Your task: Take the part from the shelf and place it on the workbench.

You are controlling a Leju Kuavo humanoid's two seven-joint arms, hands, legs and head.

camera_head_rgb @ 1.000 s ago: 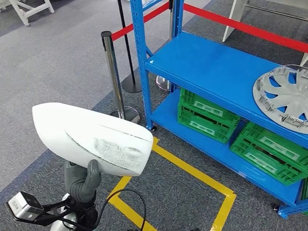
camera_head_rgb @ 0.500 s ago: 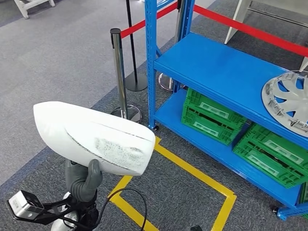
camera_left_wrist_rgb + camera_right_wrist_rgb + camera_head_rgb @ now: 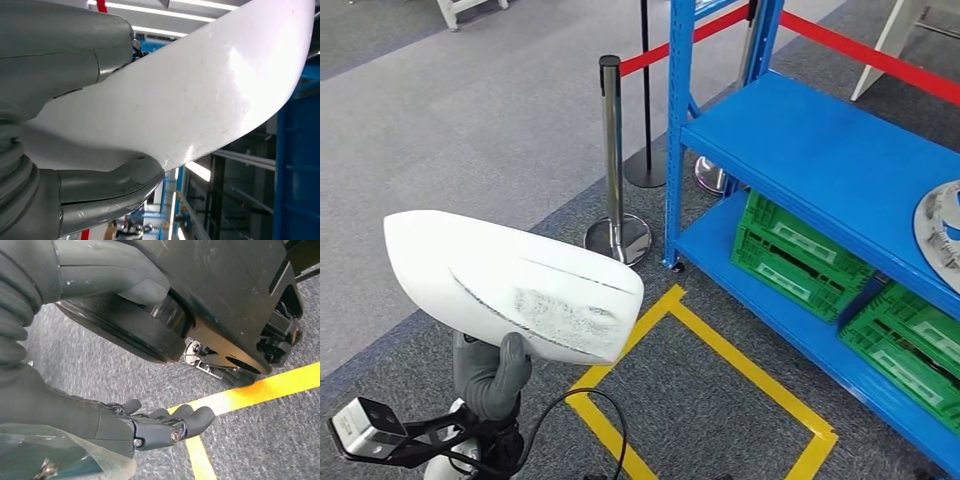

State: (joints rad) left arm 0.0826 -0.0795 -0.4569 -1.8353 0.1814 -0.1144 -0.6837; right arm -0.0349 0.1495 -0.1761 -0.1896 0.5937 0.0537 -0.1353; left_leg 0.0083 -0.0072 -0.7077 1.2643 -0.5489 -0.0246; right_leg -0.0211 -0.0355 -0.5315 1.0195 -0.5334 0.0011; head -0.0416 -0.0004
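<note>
A long white moulded part (image 3: 509,285) with a scuffed grey patch lies across the lower left of the head view. My left hand (image 3: 492,375) grips it from beneath, thumb up against its underside. In the left wrist view the part (image 3: 196,100) shows as a smooth white curve clamped between the thumb (image 3: 113,190) and the rest of the left hand (image 3: 71,70). My right hand (image 3: 151,425) hangs low over the grey carpet with its fingers stretched out and nothing in them.
A blue shelf (image 3: 833,160) stands at the right, with a silver wheel cover (image 3: 943,225) on its upper level and green crates (image 3: 803,255) below. A chrome stanchion (image 3: 613,150) with red belt (image 3: 863,55) stands beside it. Yellow floor tape (image 3: 743,365) marks a square.
The whole picture has slid to the right: the camera has turned left, away from the shelf. The white part stays in my left hand in the same pose.
</note>
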